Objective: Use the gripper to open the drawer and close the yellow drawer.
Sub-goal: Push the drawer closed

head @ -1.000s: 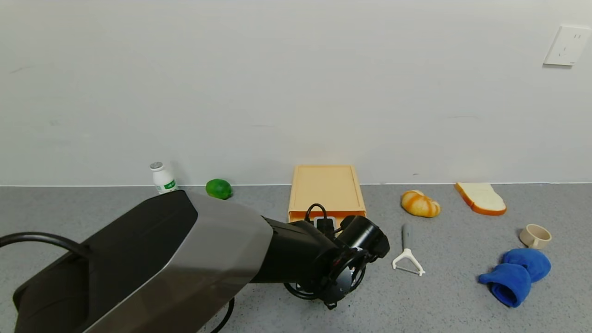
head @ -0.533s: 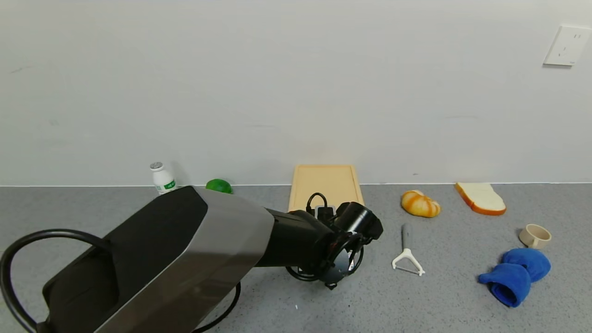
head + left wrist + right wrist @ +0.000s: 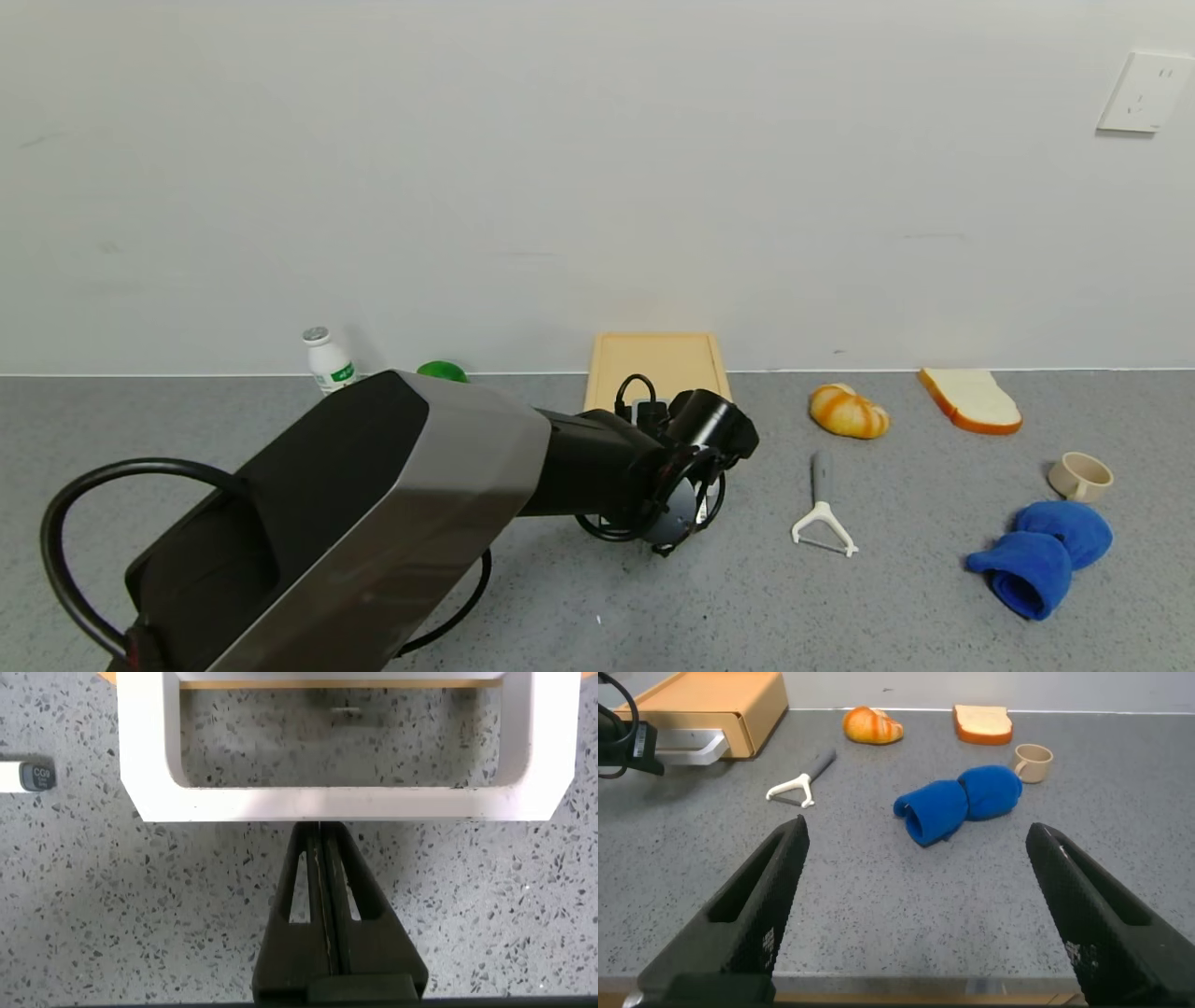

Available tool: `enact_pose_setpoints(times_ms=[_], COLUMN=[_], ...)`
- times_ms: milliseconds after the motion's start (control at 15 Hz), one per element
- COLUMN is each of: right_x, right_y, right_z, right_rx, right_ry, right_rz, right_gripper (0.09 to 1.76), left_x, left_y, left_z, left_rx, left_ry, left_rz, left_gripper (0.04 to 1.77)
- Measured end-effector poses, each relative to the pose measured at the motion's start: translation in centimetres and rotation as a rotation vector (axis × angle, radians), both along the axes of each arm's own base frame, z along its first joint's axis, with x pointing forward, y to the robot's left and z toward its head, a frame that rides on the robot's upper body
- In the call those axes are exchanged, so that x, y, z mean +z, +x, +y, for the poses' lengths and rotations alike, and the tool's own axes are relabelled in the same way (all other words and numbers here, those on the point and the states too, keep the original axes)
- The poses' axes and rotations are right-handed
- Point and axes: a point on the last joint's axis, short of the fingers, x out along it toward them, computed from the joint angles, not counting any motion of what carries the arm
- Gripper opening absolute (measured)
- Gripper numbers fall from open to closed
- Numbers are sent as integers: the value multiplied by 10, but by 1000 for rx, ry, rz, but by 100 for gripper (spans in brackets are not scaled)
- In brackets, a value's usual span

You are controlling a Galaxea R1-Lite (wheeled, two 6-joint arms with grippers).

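The pale yellow drawer box (image 3: 661, 364) lies flat against the back wall, and it also shows in the right wrist view (image 3: 710, 705). Its white loop handle (image 3: 327, 803) faces me. My left gripper (image 3: 320, 827) is shut, and its joined fingertips butt against the handle's front bar. In the head view the left wrist (image 3: 695, 453) sits right in front of the box and hides the handle and the fingertips. My right gripper (image 3: 917, 831) is open and empty, raised at the table's front edge, far from the drawer.
A white bottle (image 3: 329, 359) and a green lime (image 3: 442, 371) stand left of the box. To the right lie a bread roll (image 3: 848, 411), a toast slice (image 3: 971, 399), a white peeler (image 3: 822, 523), a beige cup (image 3: 1081, 476) and a blue cloth (image 3: 1041, 555).
My left arm has moved toward the wall with its shut gripper at the handle. The drawer's orange front has gone out of sight behind the wrist.
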Motion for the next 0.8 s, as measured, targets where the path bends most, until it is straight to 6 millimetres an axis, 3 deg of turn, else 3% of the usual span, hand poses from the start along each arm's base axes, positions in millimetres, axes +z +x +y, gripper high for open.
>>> enact_pose_setpoints(times_ms=[800], right_x=[0], right_y=[0], right_z=[0], right_rx=[1], right_ry=[0], right_rz=[0], right_gripper=[171], left_x=[-3], left_y=[10], left_z=[-1], left_rx=[-6], left_ry=[6], left_rz=[-10], left_gripper=[11])
